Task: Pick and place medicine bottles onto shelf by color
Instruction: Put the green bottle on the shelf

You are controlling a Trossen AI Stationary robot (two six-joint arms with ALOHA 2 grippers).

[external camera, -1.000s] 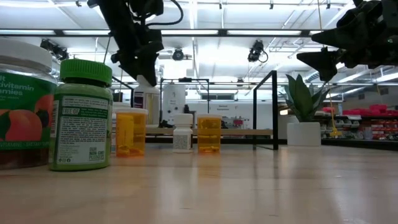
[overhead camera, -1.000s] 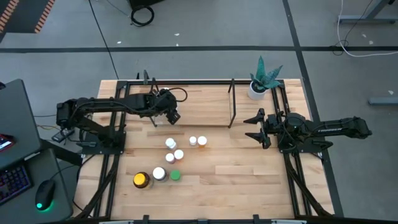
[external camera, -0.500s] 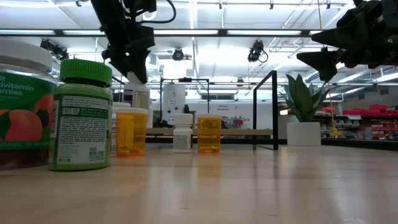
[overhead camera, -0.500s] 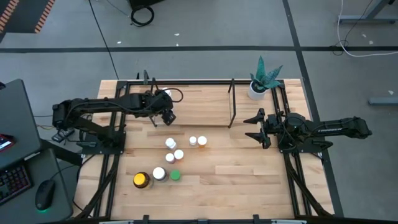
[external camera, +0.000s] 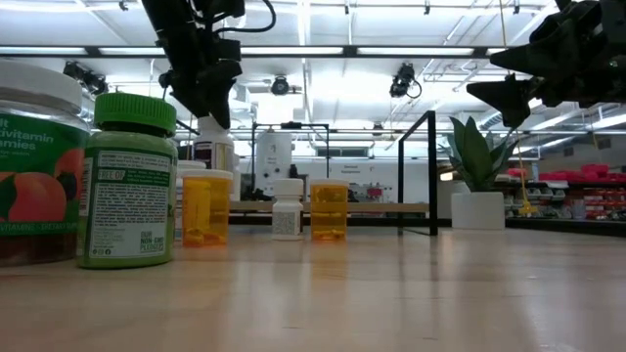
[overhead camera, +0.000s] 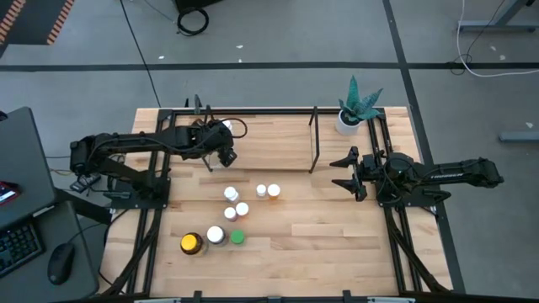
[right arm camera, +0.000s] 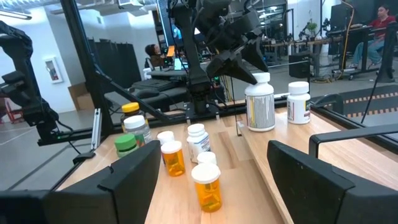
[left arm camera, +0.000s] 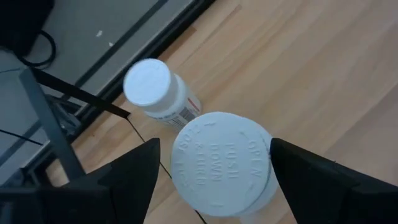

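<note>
White was the colour in hand. Your left jaws (overhead camera: 227,156) stood over the left end of the shelf (overhead camera: 278,139), astride the big white bottle (left arm camera: 221,165), which stood upright on the wood base just beside a small white bottle (left arm camera: 155,90). I judged this the release step. In the left wrist view the broad cap sat between the fingers with a slim gap on one side, so the jaws looked parted and no longer gripping. Your right jaws (overhead camera: 340,172) hung wide and empty near the shelf's right end, not far from the plant (overhead camera: 358,105).

Next, you would need to lift the left arm straight up. Any sideways drift could knock the big bottle into its small neighbour. Then you would reach for the cluster (overhead camera: 240,204) on the tabletop (overhead camera: 354,244), where more white caps, an orange bottle (overhead camera: 274,192), an amber one (overhead camera: 192,244) and a green one (overhead camera: 237,238) stood unsorted.

From overhead the arm hid the big bottle entirely. The wrist views showed it: the left from above, showing the gap at the cap, the right from the side, showing both white bottles upright on the shelf with the fingertips up at cap level. The low view screened only the big bottle's lower part behind nearer bottles.
</note>
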